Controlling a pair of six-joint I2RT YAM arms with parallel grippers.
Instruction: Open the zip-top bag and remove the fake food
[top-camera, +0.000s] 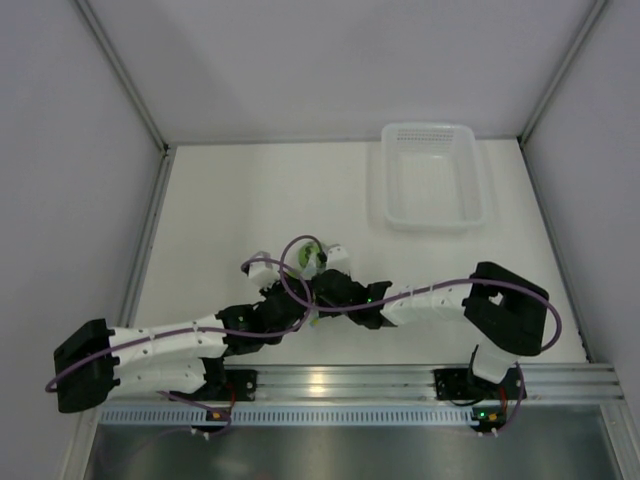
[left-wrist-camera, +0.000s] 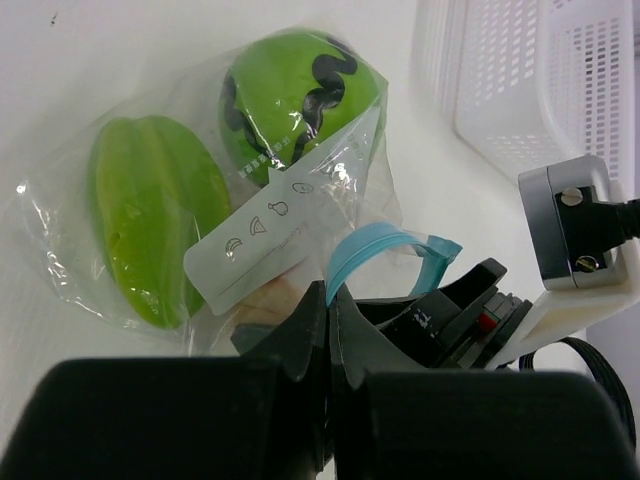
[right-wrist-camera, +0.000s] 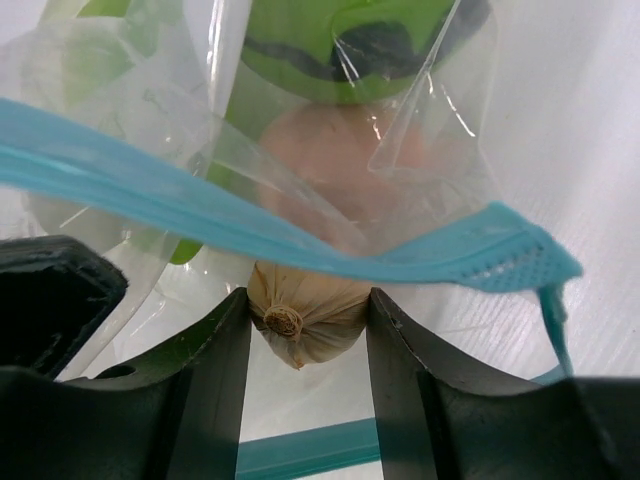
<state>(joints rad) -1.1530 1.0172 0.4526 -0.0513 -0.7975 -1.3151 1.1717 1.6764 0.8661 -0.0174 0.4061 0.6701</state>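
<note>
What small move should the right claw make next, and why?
Probably draw back, pulling the beige food piece out: the right claw has it between its fingers at the open mouth of the zip-top bag, while the left claw pinches the bag.

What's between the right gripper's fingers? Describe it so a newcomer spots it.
Find the clear bag with the blue zip strip at the middle of the table. Just under that strip, the right gripper pinches a small beige bulb with a knotted tip. Its neighbours are a green ball and a peach piece; only it is beige.
</note>
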